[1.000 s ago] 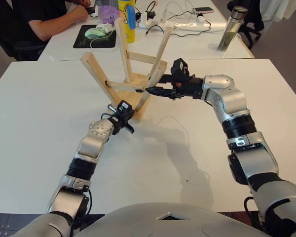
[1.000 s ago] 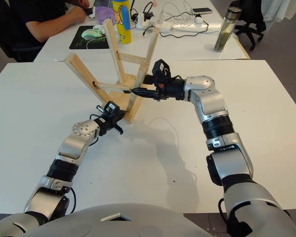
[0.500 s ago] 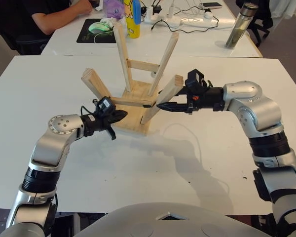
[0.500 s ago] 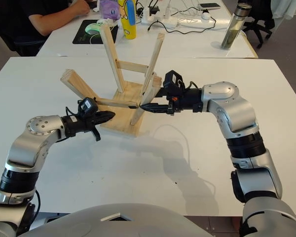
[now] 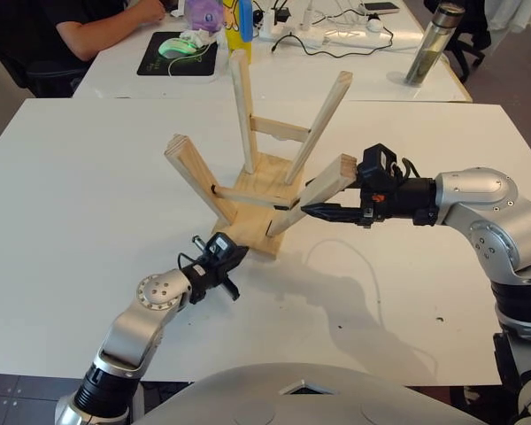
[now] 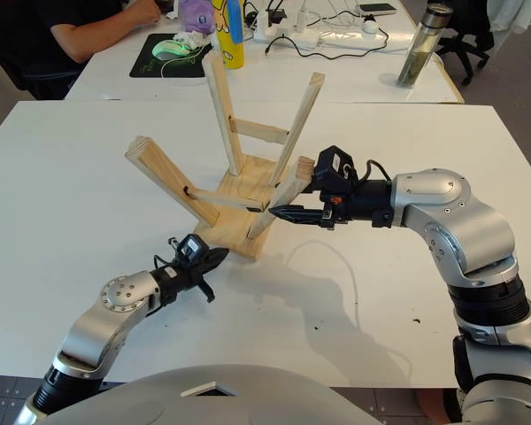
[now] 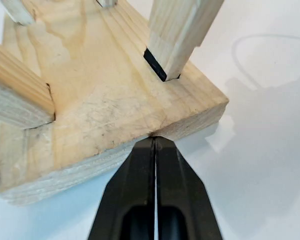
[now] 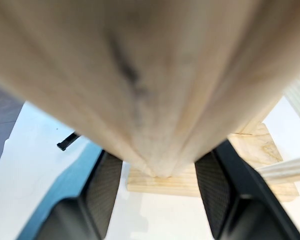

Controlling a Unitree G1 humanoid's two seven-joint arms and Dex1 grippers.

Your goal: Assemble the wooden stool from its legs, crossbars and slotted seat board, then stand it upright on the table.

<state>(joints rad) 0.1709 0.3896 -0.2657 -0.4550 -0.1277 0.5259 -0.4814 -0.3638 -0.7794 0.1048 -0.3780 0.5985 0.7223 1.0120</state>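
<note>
The wooden stool (image 5: 258, 232) lies upside down, its seat board flat on the white table (image 5: 88, 204) and its legs pointing up and outward. A crossbar (image 5: 279, 130) joins the two far legs. My right gripper (image 5: 306, 211) comes in from the right and is shut on the near right leg (image 5: 329, 180) well above the seat; in the right wrist view that leg (image 8: 155, 90) runs between the two fingers (image 8: 102, 197). My left gripper (image 7: 155, 137) is shut, its tips touching the near edge of the seat board (image 7: 115, 125).
A second table behind holds a mouse on a dark pad (image 5: 179, 44), a yellow bottle (image 5: 242, 19), cables, and a metal flask (image 5: 431, 44). A person sits at its far left. White tabletop spreads out to the left, right and front of the stool.
My left arm swung from the stool's left side round to its near side, tips now against the seat edge. The stool and my right gripper shifted slightly right.
</note>
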